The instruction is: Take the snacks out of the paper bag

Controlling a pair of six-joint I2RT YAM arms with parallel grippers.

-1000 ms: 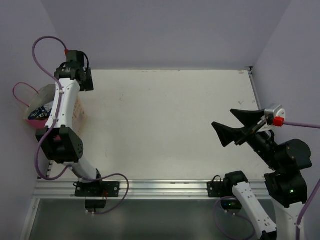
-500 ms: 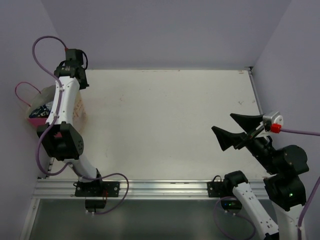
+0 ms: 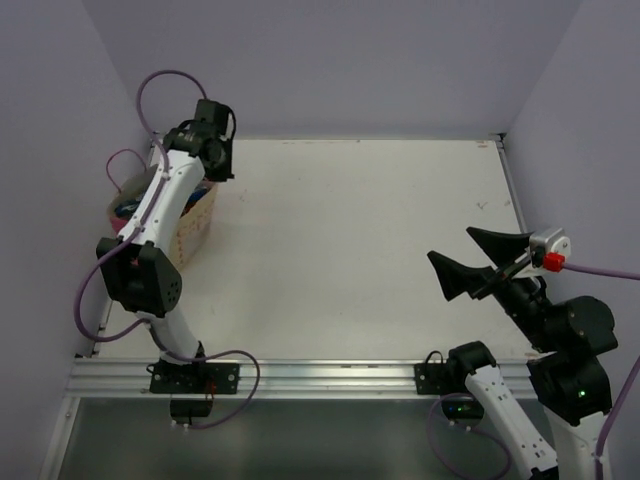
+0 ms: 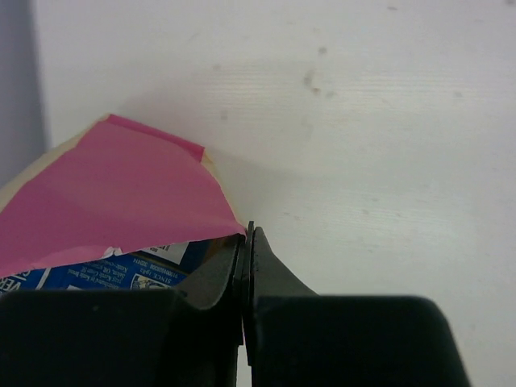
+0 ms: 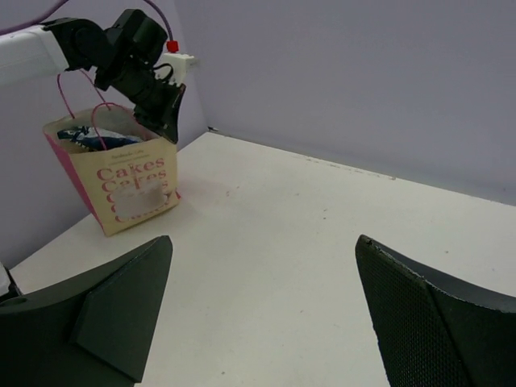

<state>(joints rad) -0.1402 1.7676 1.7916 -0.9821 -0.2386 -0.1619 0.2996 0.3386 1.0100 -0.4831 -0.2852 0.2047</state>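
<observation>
Left pincer [image 4: 247, 242] clamped shut on paper bag [image 5: 129, 181] rim at bench [image 3: 350, 230] far-left, pulling it to the right, blue-and-white snack packet [image 4: 121, 270] inside; right pincer [image 5: 262, 250] wide open, empty, well apart.

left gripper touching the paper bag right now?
Touching. In the left wrist view the left gripper has shut fingertips that meet the paper bag at its pink edge with no gap; the right wrist view puts it at the bag's top rim.
</observation>
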